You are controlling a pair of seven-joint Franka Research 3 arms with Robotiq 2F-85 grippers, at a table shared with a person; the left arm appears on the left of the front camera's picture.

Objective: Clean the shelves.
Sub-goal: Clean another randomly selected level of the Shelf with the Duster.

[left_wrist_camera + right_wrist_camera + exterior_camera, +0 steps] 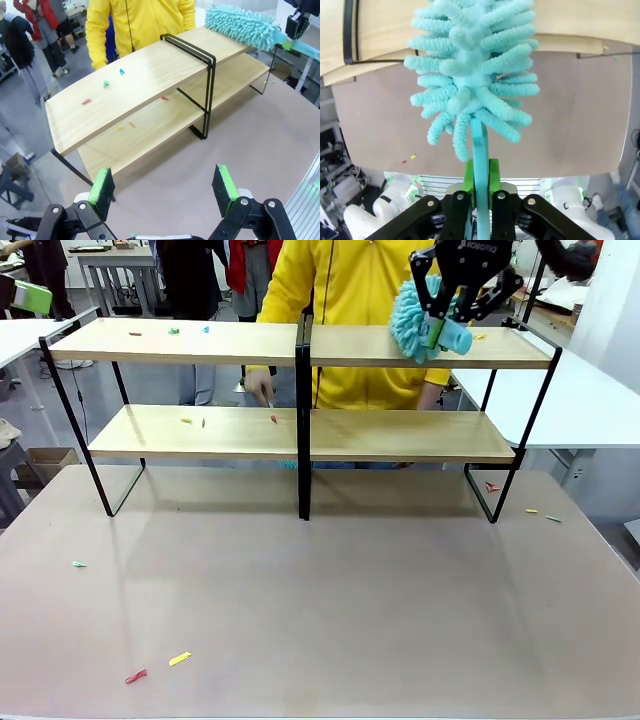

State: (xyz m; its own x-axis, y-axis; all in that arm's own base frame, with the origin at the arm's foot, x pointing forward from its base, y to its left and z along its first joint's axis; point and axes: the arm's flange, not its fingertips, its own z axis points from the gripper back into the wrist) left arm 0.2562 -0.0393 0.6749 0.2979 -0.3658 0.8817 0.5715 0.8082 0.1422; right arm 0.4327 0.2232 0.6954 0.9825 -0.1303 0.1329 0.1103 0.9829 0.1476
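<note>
The shelves (200, 342), two light-wood boards in a black frame with a centre post, span the table's far half. My right gripper (447, 312) hovers over the right end of the top board, shut on the handle of a turquoise fluffy duster (418, 322) whose head rests at the board's front edge. In the right wrist view the duster (472, 70) rises from the shut gripper (480, 176) towards the top board (385, 30). Small coloured scraps (173, 330) lie on the top board's left half, and others (186, 421) on the lower board. My left gripper (164, 187) is open and holds nothing, above the table before the shelves (140, 80).
A person in a yellow jacket (345, 290) stands behind the shelves, one hand (262, 390) hanging behind the lower tier. Several scraps (179, 658) lie on the brown table (330, 590), some near the frame's right leg (491, 486). White tables (590, 400) flank both sides.
</note>
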